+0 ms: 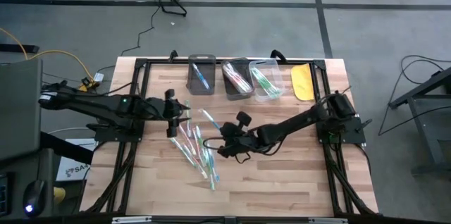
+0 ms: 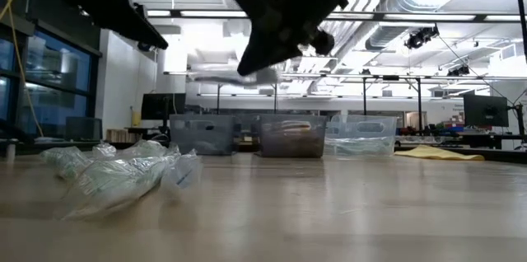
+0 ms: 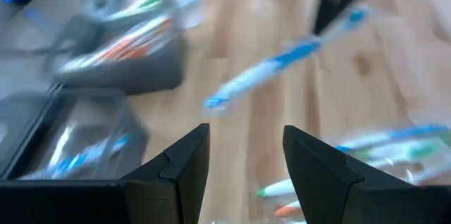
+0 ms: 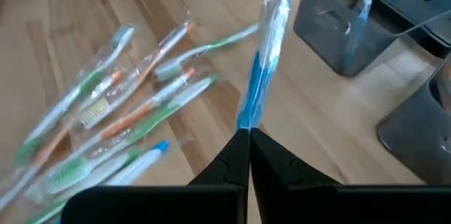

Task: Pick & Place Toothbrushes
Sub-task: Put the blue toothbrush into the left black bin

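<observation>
- From above, the right gripper [image 1: 220, 141] sits mid-table, clamped on a blue brush [image 1: 210, 120] pointing to 11 o'clock.
- Low down, the pile [image 2: 123, 175] lies at 9 o'clock.
- On the left wrist, the left gripper [image 3: 246, 155] moves with its fingers apart.
- On the right wrist, its tips pinch the handle, likely to hand it to the left gripper.

Bright ceiling strip lights [image 2: 206, 13] glare on the pale wooden bench [image 2: 346, 204] in the low view; motion blur smears the left wrist view.
</observation>
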You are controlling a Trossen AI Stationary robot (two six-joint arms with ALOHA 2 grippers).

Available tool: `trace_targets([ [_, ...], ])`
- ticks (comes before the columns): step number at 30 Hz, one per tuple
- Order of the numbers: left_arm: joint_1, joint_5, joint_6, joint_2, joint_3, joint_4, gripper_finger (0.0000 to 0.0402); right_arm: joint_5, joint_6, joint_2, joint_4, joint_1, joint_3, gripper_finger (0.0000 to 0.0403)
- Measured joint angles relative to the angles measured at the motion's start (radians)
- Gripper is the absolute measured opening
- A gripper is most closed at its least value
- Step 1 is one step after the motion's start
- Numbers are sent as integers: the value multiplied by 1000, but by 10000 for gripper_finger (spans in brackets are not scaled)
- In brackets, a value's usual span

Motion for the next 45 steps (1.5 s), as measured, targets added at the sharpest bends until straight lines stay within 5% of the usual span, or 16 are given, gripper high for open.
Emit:
trace_targets([
  [4, -1, 105, 174, 79, 0, 69, 175, -126, -7, -36, 3, -28, 0, 3],
  [13, -1, 112, 437, 196, 0, 192, 175, -246, -23, -39, 52, -67, 0, 3],
  [28, -1, 14, 525, 259, 0, 182, 170, -353, -43, -39, 151, -73, 0, 3],
  [38, -2, 22, 522, 259, 0, 123, 19, -327, -45, -39, 135, -82, 0, 3],
  [45, -1, 36, 489, 259, 0, 122, 19, -311, -80, -43, 124, -79, 0, 11],
])
